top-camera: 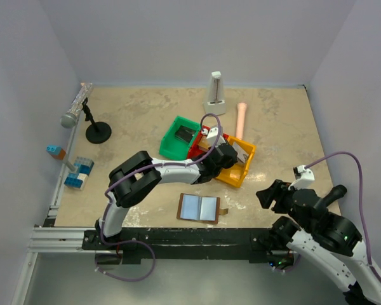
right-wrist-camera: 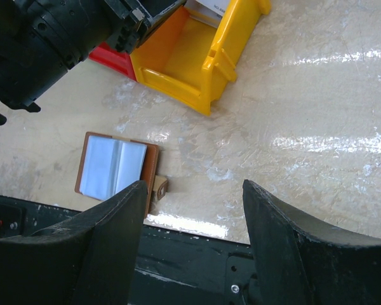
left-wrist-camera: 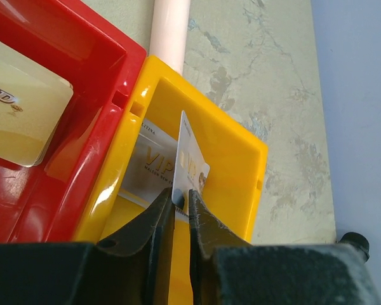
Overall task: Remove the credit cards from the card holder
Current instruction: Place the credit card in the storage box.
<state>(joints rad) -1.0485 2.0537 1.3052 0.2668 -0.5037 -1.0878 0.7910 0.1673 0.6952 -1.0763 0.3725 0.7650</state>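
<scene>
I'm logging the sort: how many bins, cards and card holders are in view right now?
Bins: 3 (green bin, red bin, yellow bin)
Cards: 3 (card in the red bin, card lying in the yellow bin, card between the left gripper's opening fingers)
Card holder: 1
Dark item in the green bin, kind unclear: 1
Total: 8

Green bin (top-camera: 171,147), red bin (top-camera: 195,153) and yellow bin (top-camera: 236,173) sit side by side mid-table.
</scene>
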